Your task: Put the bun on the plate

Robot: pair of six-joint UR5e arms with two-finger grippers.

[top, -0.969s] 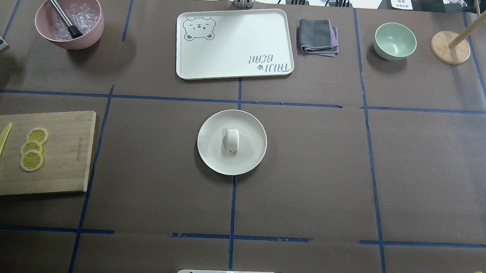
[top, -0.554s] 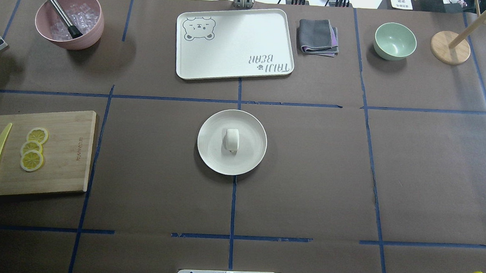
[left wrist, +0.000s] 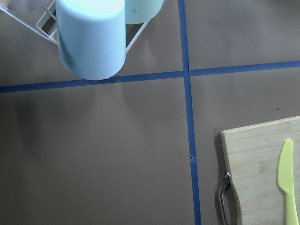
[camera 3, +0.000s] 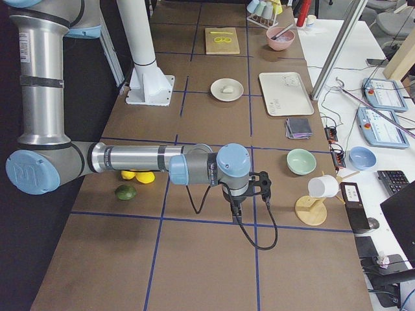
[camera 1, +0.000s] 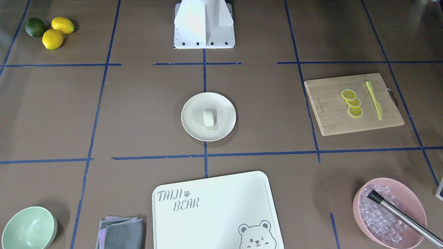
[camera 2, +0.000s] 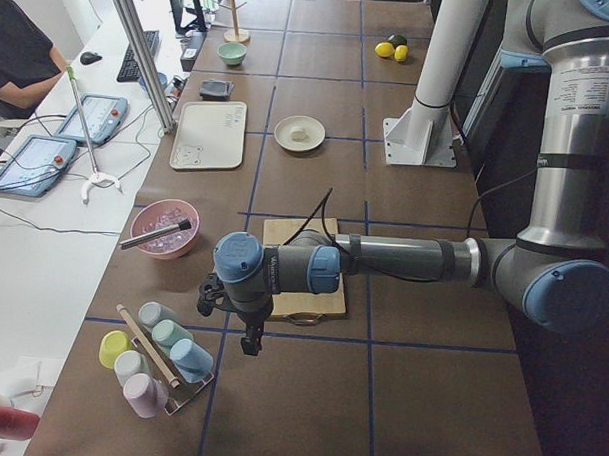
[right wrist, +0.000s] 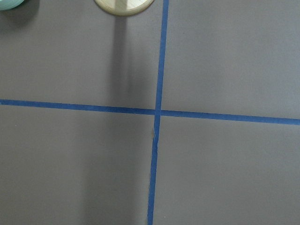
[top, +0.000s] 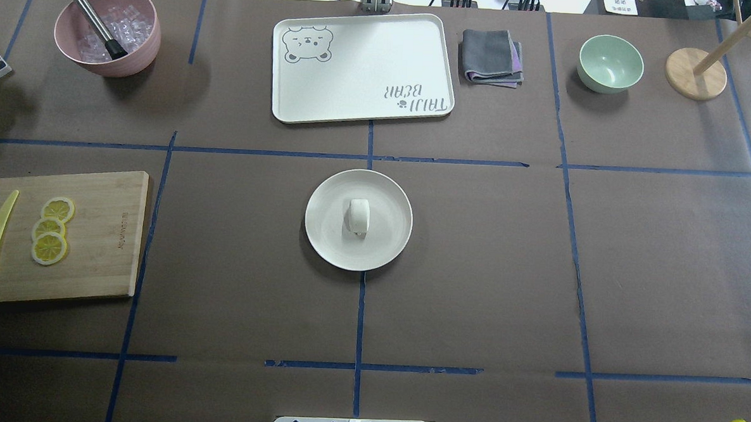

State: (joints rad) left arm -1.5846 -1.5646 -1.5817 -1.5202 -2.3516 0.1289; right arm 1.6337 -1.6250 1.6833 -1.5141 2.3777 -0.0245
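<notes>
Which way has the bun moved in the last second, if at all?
No. In the overhead view the bun lies at the same spot mid-plate, and the plate sits over the same blue tape line as before.

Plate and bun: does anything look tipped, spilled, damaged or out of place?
Nothing stands out. The bun lies near the middle of the plate, well inside the rim, and the plate sits flat on the table with nothing spilled around it.
</notes>
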